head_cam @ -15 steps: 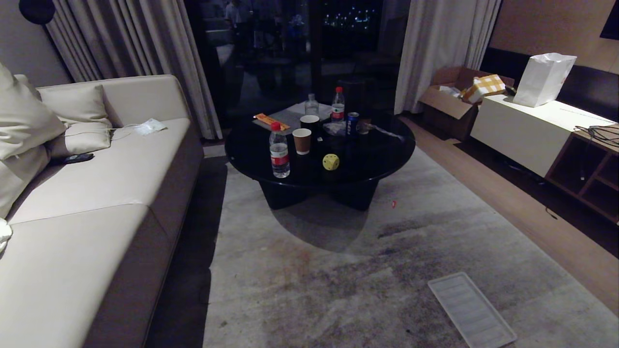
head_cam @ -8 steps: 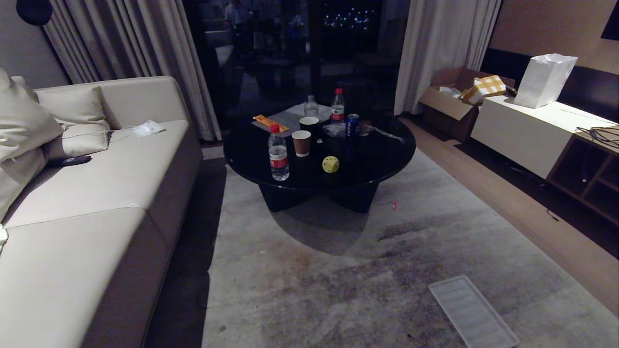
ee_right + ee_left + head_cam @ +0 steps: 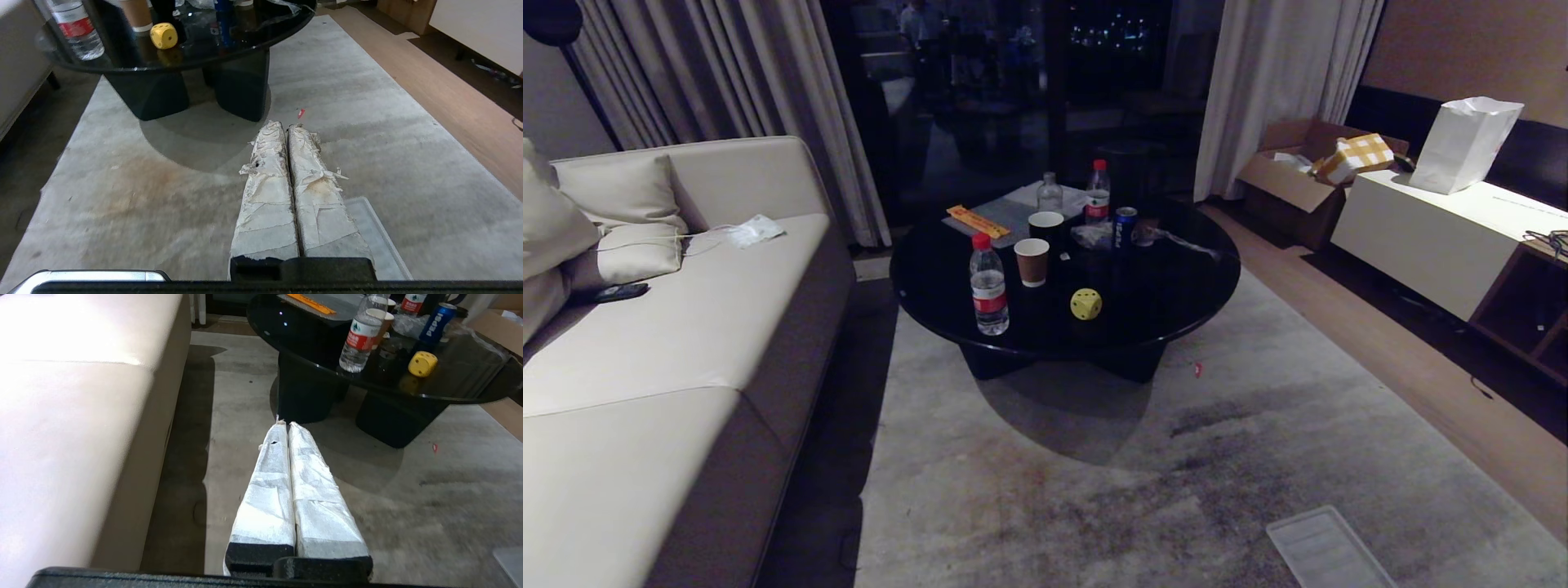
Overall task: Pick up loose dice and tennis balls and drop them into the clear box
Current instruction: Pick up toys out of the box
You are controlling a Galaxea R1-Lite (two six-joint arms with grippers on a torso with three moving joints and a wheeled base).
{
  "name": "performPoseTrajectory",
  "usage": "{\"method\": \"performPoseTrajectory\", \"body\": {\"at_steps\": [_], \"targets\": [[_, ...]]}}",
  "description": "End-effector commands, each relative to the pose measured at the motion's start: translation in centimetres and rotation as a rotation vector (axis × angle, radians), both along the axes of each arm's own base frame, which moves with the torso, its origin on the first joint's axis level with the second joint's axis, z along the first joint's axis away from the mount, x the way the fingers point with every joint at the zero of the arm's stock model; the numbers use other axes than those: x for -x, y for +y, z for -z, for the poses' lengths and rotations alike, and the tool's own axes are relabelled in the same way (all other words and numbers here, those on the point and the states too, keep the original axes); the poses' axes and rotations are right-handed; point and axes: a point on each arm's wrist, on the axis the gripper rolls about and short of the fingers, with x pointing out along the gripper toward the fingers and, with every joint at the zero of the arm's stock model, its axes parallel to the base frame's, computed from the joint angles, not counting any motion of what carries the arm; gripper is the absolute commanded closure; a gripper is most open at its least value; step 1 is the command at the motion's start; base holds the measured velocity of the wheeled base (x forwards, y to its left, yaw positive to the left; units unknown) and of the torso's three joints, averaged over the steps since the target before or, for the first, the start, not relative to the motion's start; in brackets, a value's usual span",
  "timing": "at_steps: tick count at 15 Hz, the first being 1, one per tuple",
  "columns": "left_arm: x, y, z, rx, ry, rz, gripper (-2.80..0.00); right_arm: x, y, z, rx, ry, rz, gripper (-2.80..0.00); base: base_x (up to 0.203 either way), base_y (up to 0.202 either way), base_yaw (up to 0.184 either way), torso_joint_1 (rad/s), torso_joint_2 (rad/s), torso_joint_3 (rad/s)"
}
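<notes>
**Helper:** What are your grippers doing?

**Me:** My left gripper (image 3: 287, 424) is pressed shut with nothing in it. Its two white wrapped fingers (image 3: 310, 486) touch all the way down. It hangs over the grey rug (image 3: 245, 428), between the sofa (image 3: 73, 416) and the round black table (image 3: 470, 396). My right gripper (image 3: 286, 126) is shut and empty too. Its wrapping is torn and a bit dirty. It hangs over the rug as well, and a shallow ribbed clear box (image 3: 367, 228) lies on the rug just under it.

**Helper:** Can you see any dice?

**Me:** Yes, one. A yellow die (image 3: 1085, 304) with dark dots sits on the table, near the front edge. It is well apart from both grippers. A water bottle (image 3: 988, 286) with a red cap stands to its left. A brown paper cup (image 3: 1032, 261) stands behind, between the bottle and the die.

**Helper:** What else is on the table?

**Me:** A dark cup (image 3: 1045, 226), a blue can (image 3: 1125, 226), another bottle with a red cap (image 3: 1098, 192), a small clear bottle (image 3: 1050, 194) and a flat orange thing (image 3: 977, 221).

**Helper:** And the tennis balls and the clear box?

**Me:** I cannot see any tennis balls from here. I only see the clear box on the rug at my right. Far off at the right are a white cabinet (image 3: 1421, 229) with a white paper bag (image 3: 1466, 143) on it, and an open cardboard box (image 3: 1298, 184) on the floor.
</notes>
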Motion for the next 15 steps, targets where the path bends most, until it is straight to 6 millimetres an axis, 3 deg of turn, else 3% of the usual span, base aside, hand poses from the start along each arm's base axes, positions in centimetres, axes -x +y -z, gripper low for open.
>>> {"method": "performPoseTrajectory", "body": {"at_steps": [1, 15], "targets": [[-0.02, 0.0, 0.02, -0.001, 0.002, 0.0, 0.0, -0.09, 0.0, 0.27, 0.0, 0.011, -0.001, 0.0, 0.184, 0.0, 0.0, 0.006, 0.0, 0.006], [-0.02, 0.0, 0.03, 0.0, 0.002, 0.0, 0.0, -0.08, 0.0, 0.26, 0.0, 0.011, -0.001, 0.0, 0.184, 0.0, -0.001, 0.003, 0.0, 0.002]]}}
